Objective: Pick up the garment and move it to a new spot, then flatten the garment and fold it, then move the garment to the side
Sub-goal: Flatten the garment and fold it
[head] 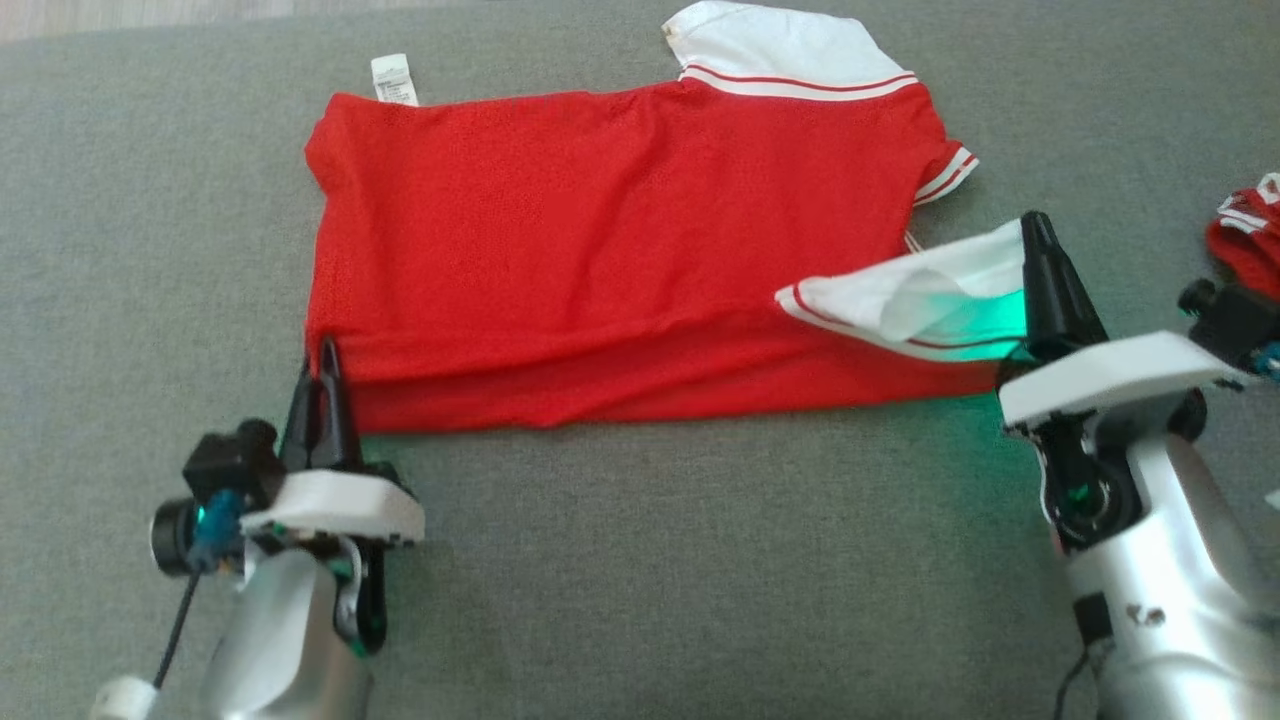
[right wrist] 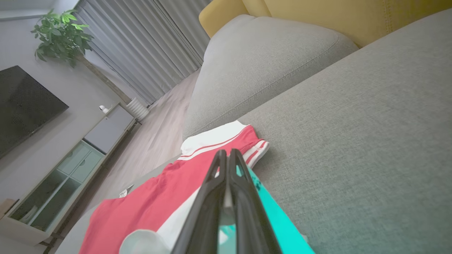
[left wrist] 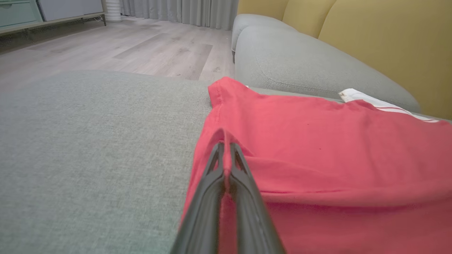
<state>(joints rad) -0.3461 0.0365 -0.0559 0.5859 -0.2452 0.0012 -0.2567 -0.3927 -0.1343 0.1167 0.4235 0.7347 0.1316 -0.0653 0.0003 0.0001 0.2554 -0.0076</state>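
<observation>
Red garment (head: 600, 260) on grey sofa (head: 650, 560), left tool (head: 325, 352) pinching its near corner, right tool (head: 1035, 228) pinching its white end

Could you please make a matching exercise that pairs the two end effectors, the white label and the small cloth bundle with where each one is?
Column one:
1. left end effector, two dark fingers
2. right end effector, two dark fingers
3. small white fabric label
4. crumpled red-and-white cloth bundle

Column two:
A. at the head view's right edge, apart from the red short-sleeved shirt
B. shut on the shirt's near left corner
C. sticking out at the shirt's far left corner
D. shut on a lifted white, red-striped flap of the shirt

Pairs: 1-B, 2-D, 3-C, 4-A
</observation>
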